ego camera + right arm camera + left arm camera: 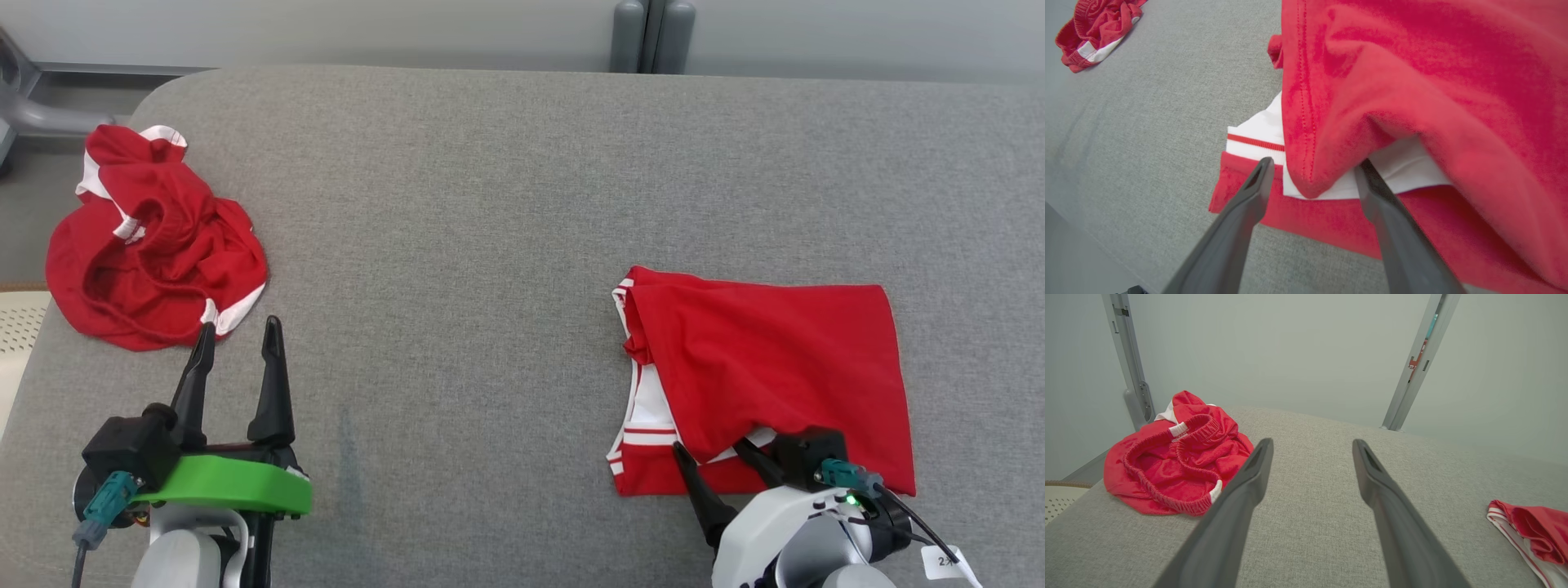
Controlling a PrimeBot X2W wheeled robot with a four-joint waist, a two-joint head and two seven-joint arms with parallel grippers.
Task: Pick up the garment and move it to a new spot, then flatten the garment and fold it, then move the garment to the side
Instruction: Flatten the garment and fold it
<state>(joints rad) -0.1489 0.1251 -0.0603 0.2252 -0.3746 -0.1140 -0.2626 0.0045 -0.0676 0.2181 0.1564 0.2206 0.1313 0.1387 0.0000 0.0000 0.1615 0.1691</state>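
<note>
Head view: folded garment (775,367) at 4 o'clock; right gripper (708,445) spread astride its near edge, probably to straighten the fold; left gripper (240,323) released, idle beside crumpled shorts (155,245) at 10 o'clock.

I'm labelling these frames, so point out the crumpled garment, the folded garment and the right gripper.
crumpled garment (155,245): head view, its bunched red middle.
folded garment (775,367): head view, its flat red top layer.
right gripper (707,444): head view, midway between its fingertips.

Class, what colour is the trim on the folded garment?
White trim with a thin red stripe; clearest in the right wrist view.
</note>
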